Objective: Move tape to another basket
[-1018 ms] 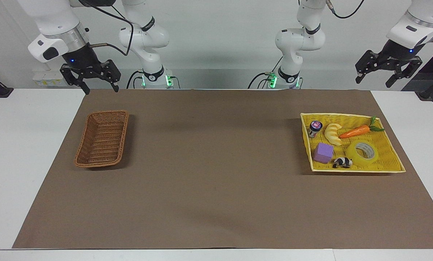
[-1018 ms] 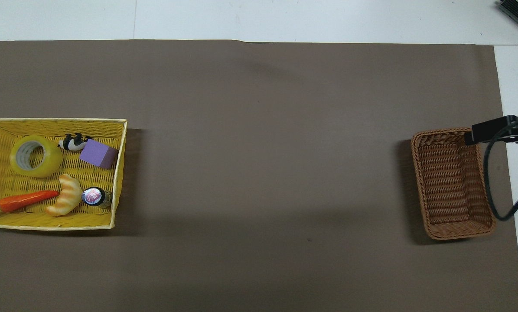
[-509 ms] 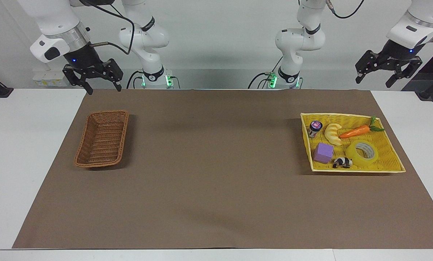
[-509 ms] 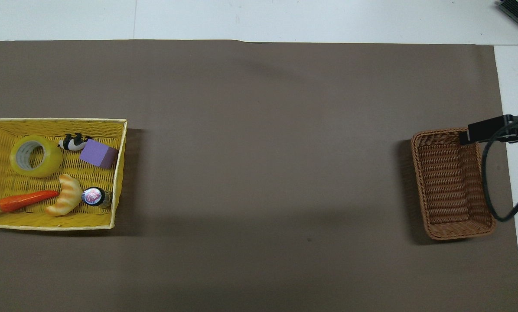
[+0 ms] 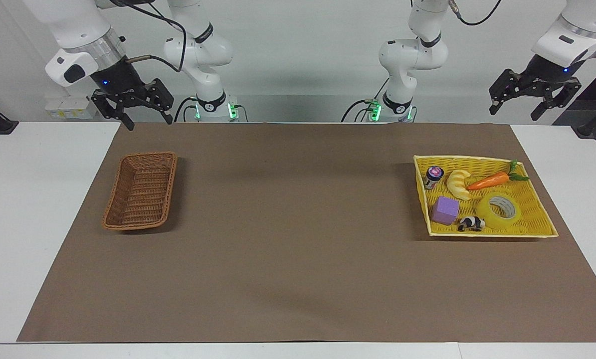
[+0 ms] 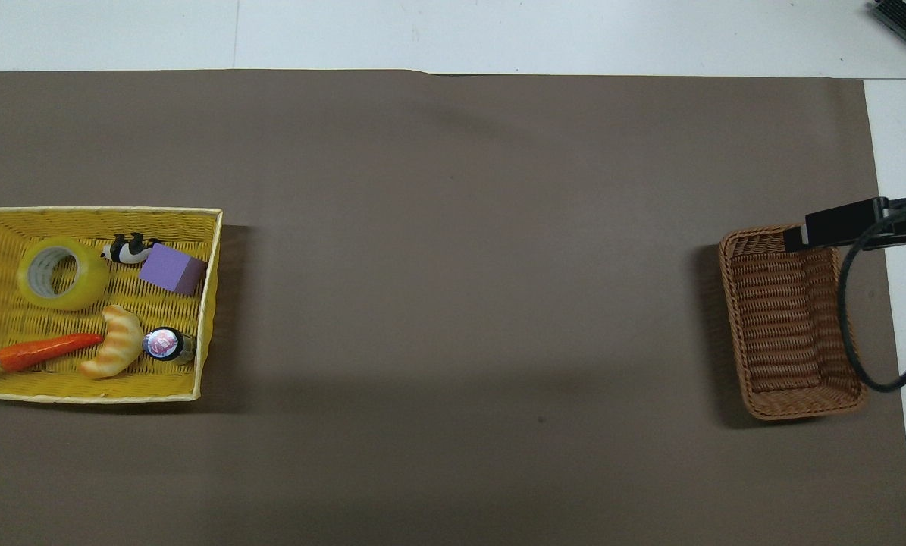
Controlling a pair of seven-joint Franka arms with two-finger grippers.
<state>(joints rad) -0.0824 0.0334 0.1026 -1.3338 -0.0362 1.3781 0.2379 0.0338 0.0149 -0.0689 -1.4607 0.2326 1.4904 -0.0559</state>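
- The tape [image 5: 499,211] lay flat in the yellow basket [image 5: 539,209], at five o'clock among its toys; nothing grasped, so the reach had not begun.
- Left tool [image 5: 533,94] hung spread above the counter's edge at twelve o'clock of that basket; right tool [image 5: 133,104] spread, moving near the brown basket [image 5: 140,192].
- Next, judged: left tool descends over the roll, pinching its wall.

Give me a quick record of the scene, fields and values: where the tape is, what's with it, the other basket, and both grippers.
tape: lying flat in the yellow basket, at the left arm's end
with it: carrot, croissant, purple block, panda toy, small jar
brown basket: empty, at the right arm's end
left gripper: open, raised, holding nothing
right gripper: open, raised, holding nothing
task state: not begun
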